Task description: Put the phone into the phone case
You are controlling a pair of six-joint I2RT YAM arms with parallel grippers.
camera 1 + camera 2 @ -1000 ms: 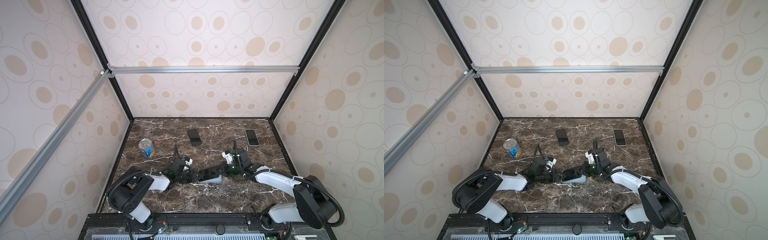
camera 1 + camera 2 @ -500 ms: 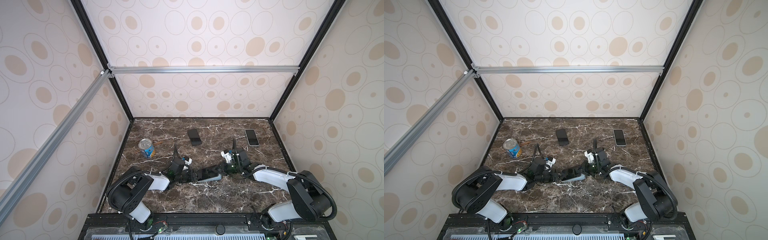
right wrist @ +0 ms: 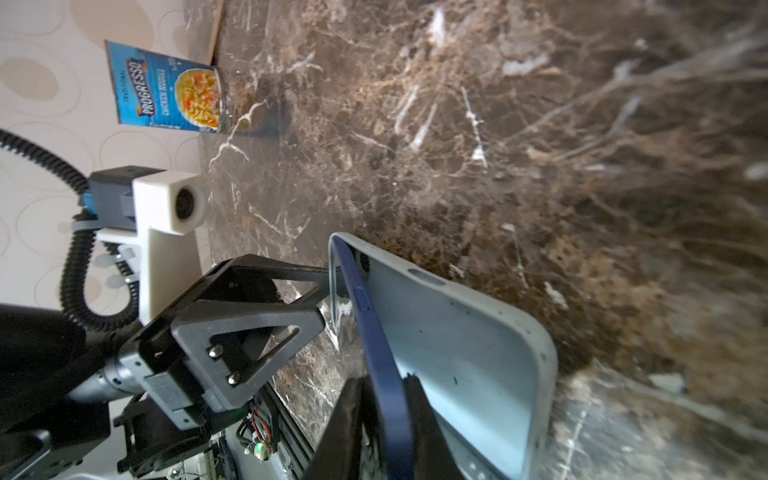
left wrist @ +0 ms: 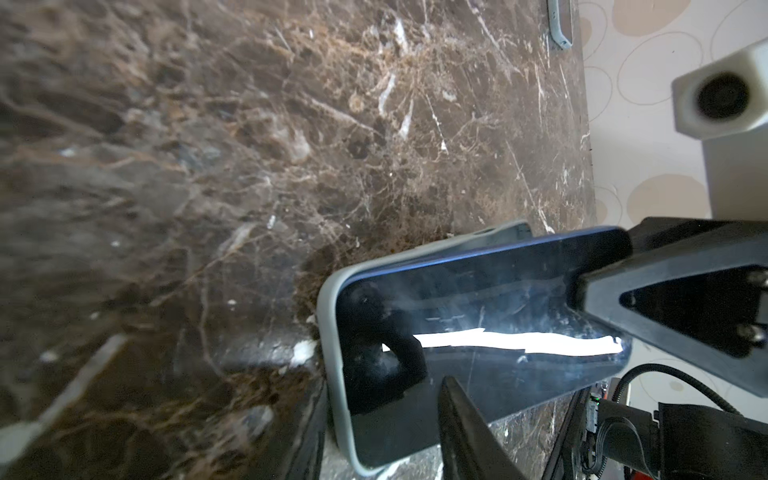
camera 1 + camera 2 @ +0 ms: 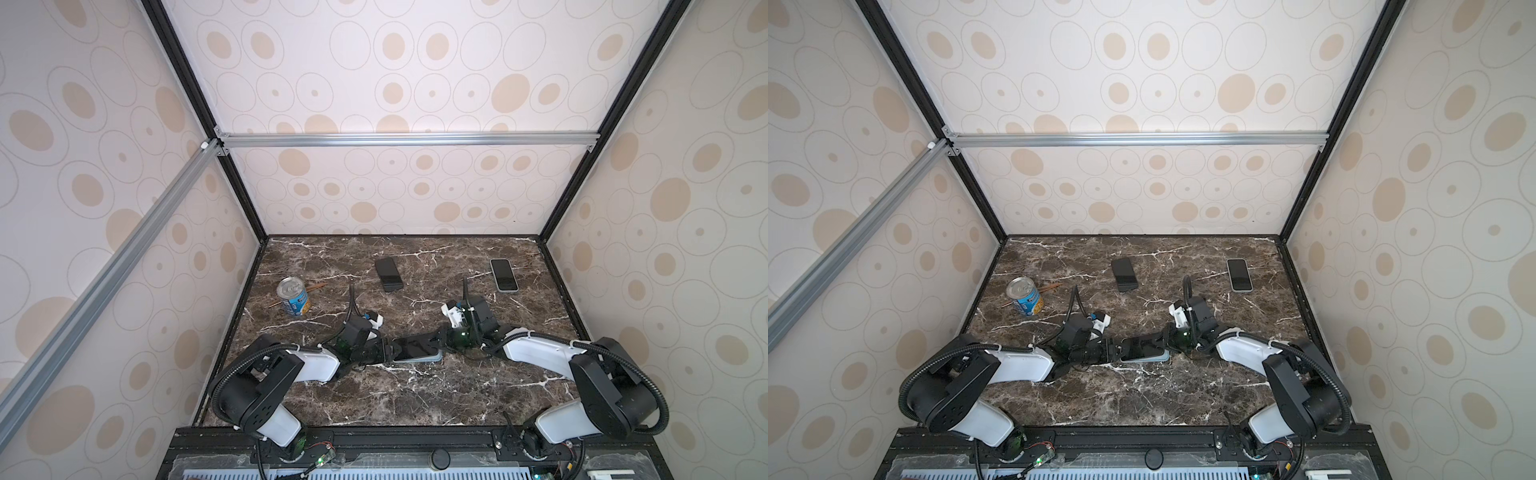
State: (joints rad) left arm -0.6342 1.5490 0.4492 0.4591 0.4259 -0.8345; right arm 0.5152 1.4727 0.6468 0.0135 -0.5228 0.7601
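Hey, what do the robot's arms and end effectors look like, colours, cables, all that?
The left arm and right arm share white link shells between bulky black joint housings, with ribbed black cable conduit looping alongside. The left end effector and right end effector have black triangular open-frame fingers fastened by silver screws. A boxy white wrist camera tops each.

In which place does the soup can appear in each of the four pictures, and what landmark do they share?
Top view: soup can stands near the left edge of the marble table.
Top view: soup can, same spot.
Left wrist: not in it.
Right wrist: in it, at the table's edge, label readable.
Shared landmark: the phone in its pale case, in all four.
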